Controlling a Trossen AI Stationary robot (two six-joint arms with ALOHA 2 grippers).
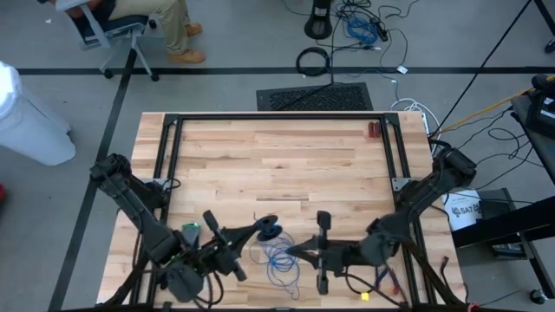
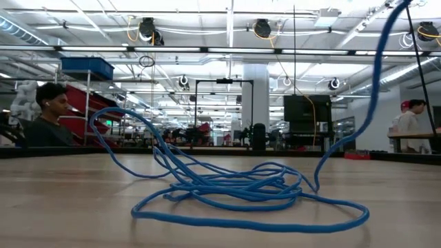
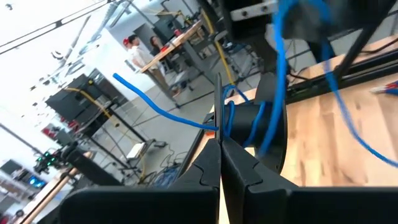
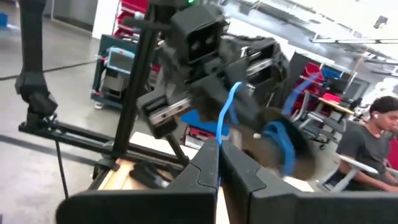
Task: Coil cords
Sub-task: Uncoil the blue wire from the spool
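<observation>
Robotics lab: open hall, ceiling ducts [image 2: 227, 17], workbenches [image 2: 413, 138], seated person [image 2: 48, 117].

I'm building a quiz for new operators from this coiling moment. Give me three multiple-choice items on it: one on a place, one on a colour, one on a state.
1. Where does the loose cord lie on the table?
A. At the near edge, between the two grippers
B. At the far edge, by the frame
C. On the floor

2. What colour is the cord?
A. Red
B. Blue
C. Yellow

3. How do the fingers of the left gripper stand?
A. Wide open
B. Shut, with the spool's rim pinched between them
C. Open around a glove

Answers:
1 A, the high view shows the loops between the left gripper and the right gripper.
2 B, blue in every view.
3 B, the left wrist view shows the fingers pressed together where the spool's rim meets them.
</observation>
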